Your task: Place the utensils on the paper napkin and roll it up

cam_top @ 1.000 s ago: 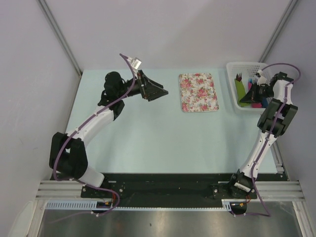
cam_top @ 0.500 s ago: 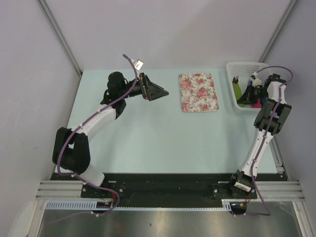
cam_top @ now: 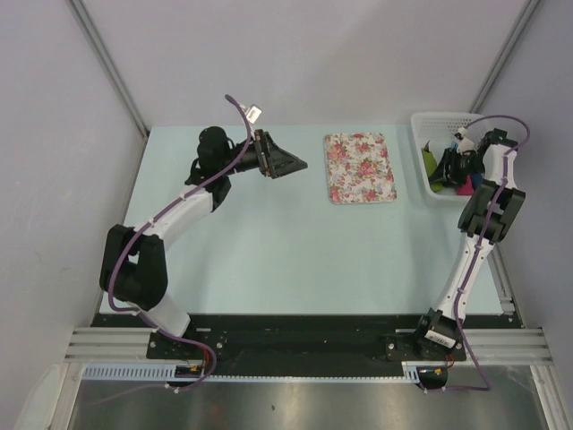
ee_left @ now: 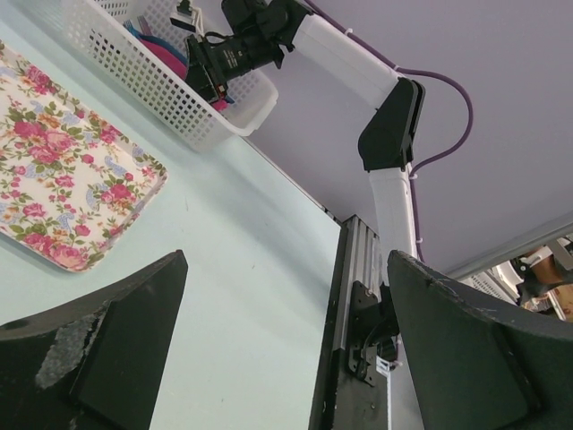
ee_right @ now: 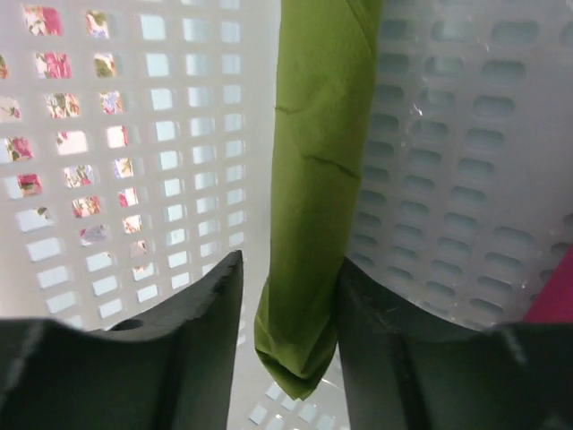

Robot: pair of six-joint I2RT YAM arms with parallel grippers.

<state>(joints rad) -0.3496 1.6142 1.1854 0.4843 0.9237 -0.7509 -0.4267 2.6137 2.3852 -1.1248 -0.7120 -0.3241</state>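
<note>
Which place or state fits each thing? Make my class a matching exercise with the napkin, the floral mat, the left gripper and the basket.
Things:
1 paper napkin
2 floral mat
3 left gripper
4 white basket

Places or states:
A wide open, holding nothing
B at the far right corner of the table
C inside the basket, between the fingers of the right gripper
D lying flat, nothing on it

Pairs: 1-C, 2-D, 3-A, 4-B

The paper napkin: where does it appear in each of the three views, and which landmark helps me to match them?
Top external: the paper napkin is a green strip at the left inside the white basket, upper right.
Left wrist: it cannot be made out; the basket is at the upper left.
Right wrist: a green roll in the centre, running down from the top edge.
Shared landmark: the basket's perforated wall.
</note>
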